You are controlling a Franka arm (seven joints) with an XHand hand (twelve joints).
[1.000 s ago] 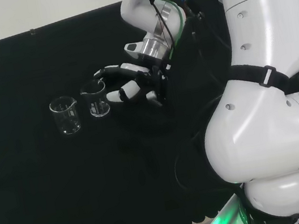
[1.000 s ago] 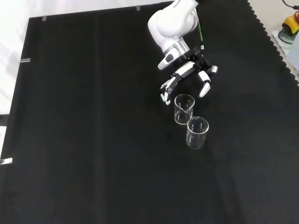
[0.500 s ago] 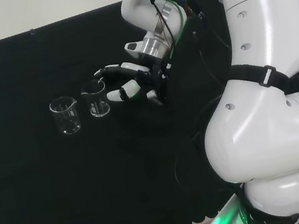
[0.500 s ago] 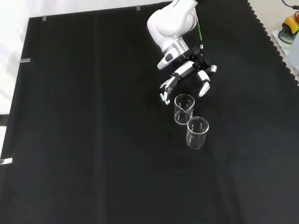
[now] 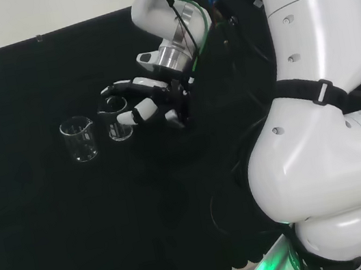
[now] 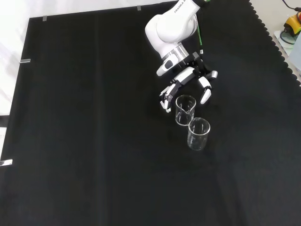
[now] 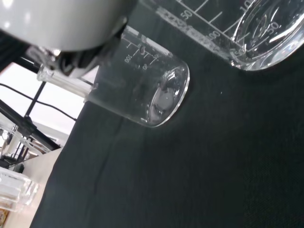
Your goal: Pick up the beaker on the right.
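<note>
Two clear glass beakers stand close together on the black cloth. In the head view the right beaker (image 5: pixel 118 121) is next to the hand (image 5: pixel 158 101), and the left beaker (image 5: pixel 79 139) stands a little apart. The hand is open, its spread fingers reaching along both sides of the right beaker without closing on it. In the front view the hand (image 6: pixel 190 76) comes down from the top, its fingers flanking the upper beaker (image 6: pixel 185 109); the other beaker (image 6: pixel 198 133) is below it. The wrist view has the near beaker (image 7: pixel 259 33) large and the far beaker (image 7: pixel 145 90) behind it.
The arm's white links (image 5: pixel 328 103) fill the head view's right. Black cloth (image 6: pixel 94 141) spreads wide around the beakers. The cloth's scalloped edge (image 6: pixel 277 44) runs along the front view's right side, with small objects (image 6: pixel 291 26) beyond it.
The hand has moved left in the head view, toward the right beaker. Its fingers now reach alongside the glass. Both beakers have stayed in place.
</note>
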